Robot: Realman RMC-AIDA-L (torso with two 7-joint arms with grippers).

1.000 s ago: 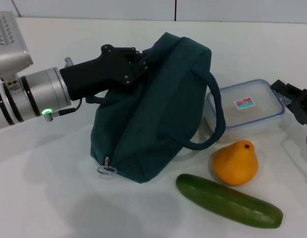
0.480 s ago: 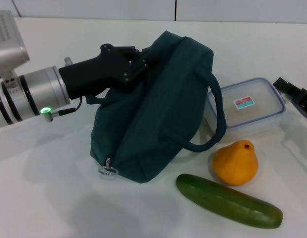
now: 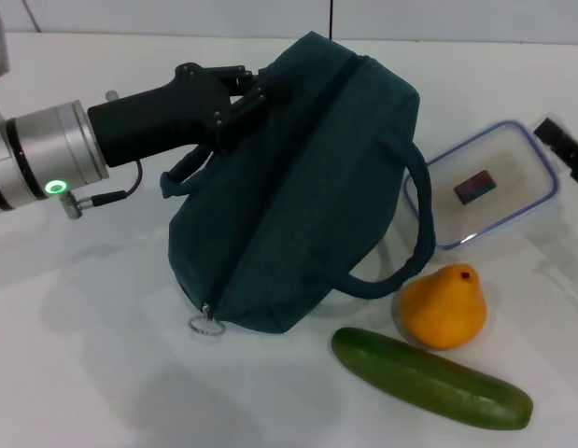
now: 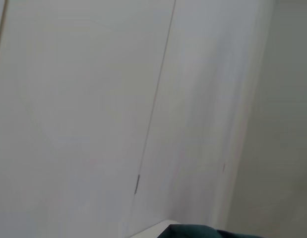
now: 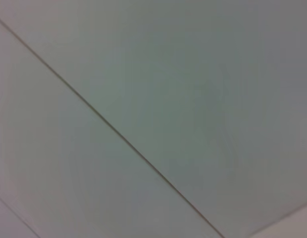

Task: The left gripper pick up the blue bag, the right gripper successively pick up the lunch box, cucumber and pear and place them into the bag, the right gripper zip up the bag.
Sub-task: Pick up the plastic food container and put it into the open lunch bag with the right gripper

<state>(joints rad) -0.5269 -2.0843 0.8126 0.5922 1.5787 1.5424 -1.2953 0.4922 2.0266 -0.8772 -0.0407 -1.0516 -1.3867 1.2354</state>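
My left gripper (image 3: 254, 91) is shut on the top of the blue bag (image 3: 307, 205), near one of its handles, and holds that side up off the table. The bag's zipper runs down to a metal ring pull (image 3: 204, 325) at its lower end. A sliver of the bag (image 4: 193, 231) also shows in the left wrist view. At the right edge, my right gripper (image 3: 566, 149) is shut on the far end of the lunch box (image 3: 499, 201), which is tilted up. The pear (image 3: 443, 303) and the cucumber (image 3: 429, 378) lie in front of the box.
The white table (image 3: 83, 355) carries everything. A loop handle (image 3: 415, 233) of the bag hangs toward the pear and the lunch box. The right wrist view shows only a pale wall.
The left arm has lifted, raising and spreading the bag. The lunch box has tipped up at its right end and shifted right and away with the right gripper.
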